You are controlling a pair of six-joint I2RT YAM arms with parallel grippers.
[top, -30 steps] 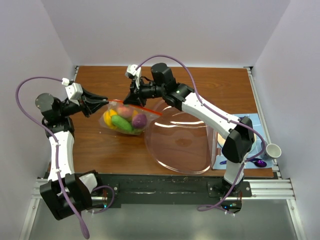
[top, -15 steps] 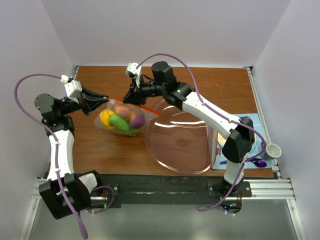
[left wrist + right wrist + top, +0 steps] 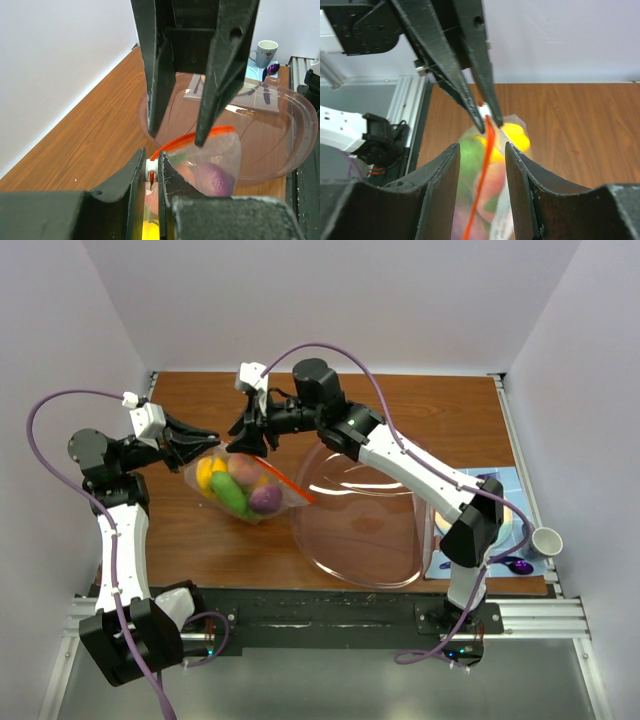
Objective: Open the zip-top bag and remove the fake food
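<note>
While the zip-top bag point(image 3: 284, 490) sits between my two arms, just left of the large clear bowl point(image 3: 372, 532), my left gripper point(image 3: 151, 169) has its jaws pressed together on the near end of the bag's red-orange zip strip, with a small white bit showing in the pinch. My right gripper point(image 3: 481, 146) meets the same mouth from the opposite side. Its jaws stand partly apart, one finger on each side of the strip, which runs down the gap between them with neither pad clearly pressing it. In the left wrist view those right fingers point(image 3: 216, 75) drop in from above, their tips at the strip and just beyond my own left tips. From overhead the two grippers are almost nose to nose above the wooden table point(image 3: 430, 410). The fake food point(image 3: 233, 496) is all inside the bag: a yellow piece, a green one, a pink-red one and a purple one, bunched below the strip. Whether the bag's bottom touches the table, I cannot tell.
</note>
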